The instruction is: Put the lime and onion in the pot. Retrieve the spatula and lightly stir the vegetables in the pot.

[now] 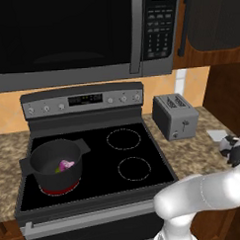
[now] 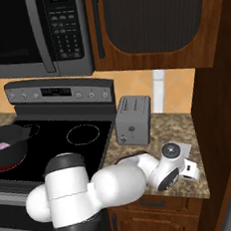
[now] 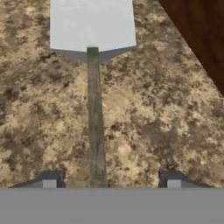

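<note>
Stove (image 1: pixel 94 157): a black glass cooktop set in the speckled stone counter (image 3: pixel 175 113), with a toaster (image 1: pixel 175 116) just beside its right edge.

Pot (image 1: pixel 56 165): stands on the front left burner, which glows red beneath it. The onion (image 1: pixel 67 164) lies inside, and a small yellow-green patch touching it is judged to be the lime (image 1: pixel 59 169); at this size that cannot be confirmed. The loading part of the task is therefore judged complete, and the step in hand is retrieval of the spatula.

Spatula (image 3: pixel 92 52): lies flat on the counter to the right of the toaster, near the wooden cabinet side. In the hand view its pale blade is at the top and its thin handle runs straight down between the two fingertips.

Gripper (image 3: pixel 111 180): low over the counter, jaws wide apart with the handle between them, nearer the left fingertip (image 3: pixel 51 179). Nothing is held.

Recommendation: shift slightly so the handle sits centred, and descend until the tips straddle it at counter level before closing. The handle is thin and lies flat, so a high closure would likely miss or skid it. Lift vertically, clearing the toaster on the way to the pot.
</note>
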